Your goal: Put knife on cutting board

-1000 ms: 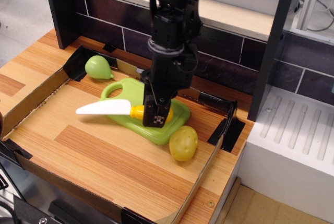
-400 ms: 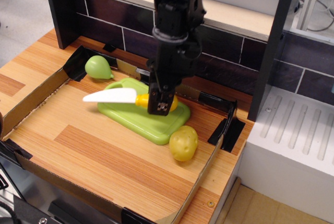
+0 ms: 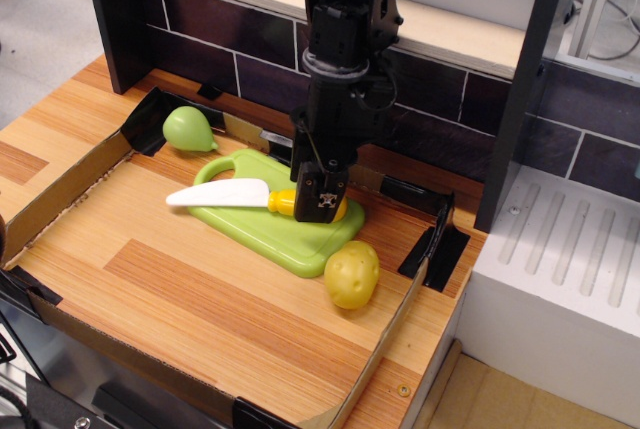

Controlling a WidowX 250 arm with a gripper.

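Note:
The knife (image 3: 225, 194) has a white curved blade and a short yellow handle. It lies across the light-green cutting board (image 3: 283, 231), its blade tip reaching past the board's left edge. My black gripper (image 3: 318, 204) is shut on the knife's yellow handle, low over the board's right part. The board has a loop handle at its back left corner. I cannot tell whether the knife rests on the board or hangs just above it.
A green pear (image 3: 188, 129) lies behind the board at the left. A yellow dimpled potato (image 3: 351, 274) lies at the board's front right corner. A low cardboard wall (image 3: 60, 194) rings the wooden work area. A dark tiled backsplash stands behind.
My gripper has moved right and back with the knife, and the blade has come further over the board. The pear and the potato have not moved.

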